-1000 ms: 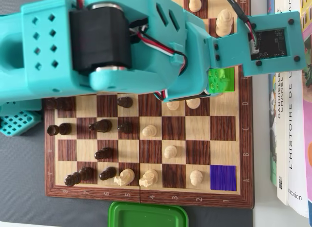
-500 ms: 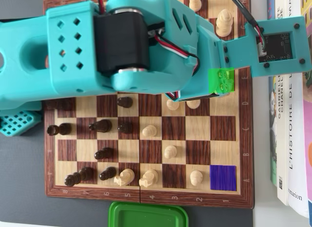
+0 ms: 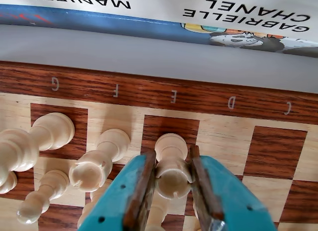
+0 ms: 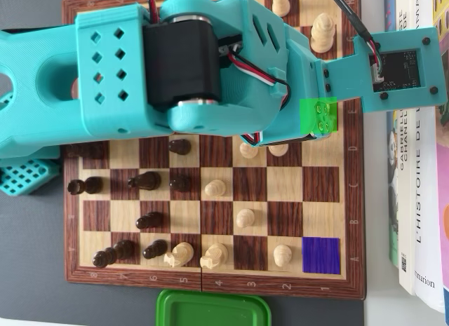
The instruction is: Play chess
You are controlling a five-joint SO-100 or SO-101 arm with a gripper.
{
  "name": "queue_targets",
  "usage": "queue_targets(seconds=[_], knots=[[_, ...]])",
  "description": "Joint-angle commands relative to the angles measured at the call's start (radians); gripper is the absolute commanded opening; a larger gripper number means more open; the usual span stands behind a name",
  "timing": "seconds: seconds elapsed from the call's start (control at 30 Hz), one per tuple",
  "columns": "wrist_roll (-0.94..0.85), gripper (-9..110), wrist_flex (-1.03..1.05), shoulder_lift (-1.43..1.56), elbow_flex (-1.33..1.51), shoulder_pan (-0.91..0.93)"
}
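Landmark: the wooden chessboard of dark and pale squares [image 4: 330,193], lying on the grey surface [image 4: 28,270], serves as reference for every place below.

Piece in hand: a pale turned-wood chess piece with a round base and slim stem [image 3: 170,164], tilted in the wrist view, over the board's edge row near the letter E stamped in the rim.

Claw: the teal plastic claw with rust-coloured inner pads [image 3: 171,189] pinches that pale piece, one finger on either side of its stem and body; whether the base touches the board cannot be told.

Overhead view: the teal arm [image 4: 175,66] covers the upper half of the board and hides the piece; a green highlighted square [image 4: 317,117] shows beside it and a purple highlighted square [image 4: 320,254] sits in the board's lower right corner.

Neighbours: other pale pieces [image 3: 97,161] stand just to the left of the held one in the wrist view, near enough to be knocked.

Handling, as a judgement: the piece looks light, rigid and smooth, so it probably slides easily between the pads and tips readily when set down.

Where to hold: the narrow stem below the head seems best, since the wider parts above and below keep it from slipping through.

Off the board: books [image 4: 421,200] lie past its right edge; a green plastic lid [image 4: 214,308] lies below it.
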Motion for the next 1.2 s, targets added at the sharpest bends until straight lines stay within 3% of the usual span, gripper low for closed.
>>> queue_targets(seconds=[0.0, 1.17], knots=[[0.005, 1, -0.006, 0.012, -0.049, 0.005], [0.003, 1, -0.043, -0.005, -0.006, 0.008]])
